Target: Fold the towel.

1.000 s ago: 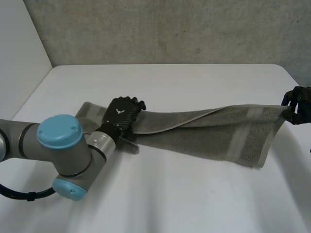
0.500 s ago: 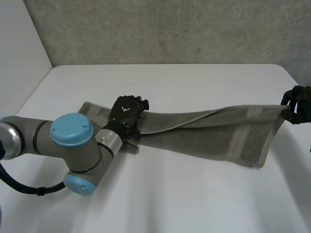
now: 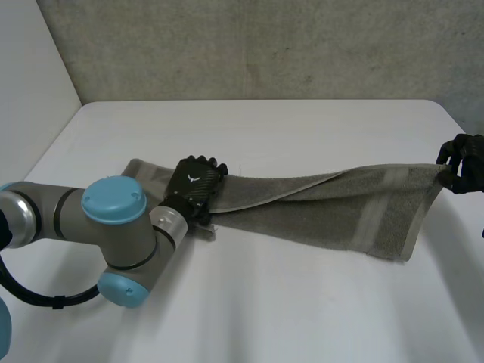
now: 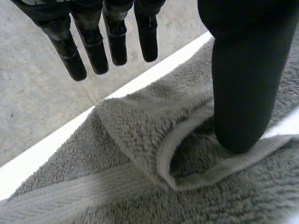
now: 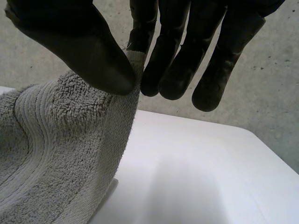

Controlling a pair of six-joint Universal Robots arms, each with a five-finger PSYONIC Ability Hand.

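The grey towel lies stretched in a long band across the middle of the white table, from left of centre out to the right edge of the frame. Its right end is lifted off the table, and its far long edge is doubled over along the middle.

At the far right, the right hand holds the towel's raised corner. In the right wrist view this hand pinches the corner of the towel between the thumb and the fingers.

Left of centre, the left hand rests on the towel's left end, with the left arm filling the lower left. In the left wrist view its fingers are straight and spread clear of the towel, while the thumb presses its tip into a turned-over fold of the edge.
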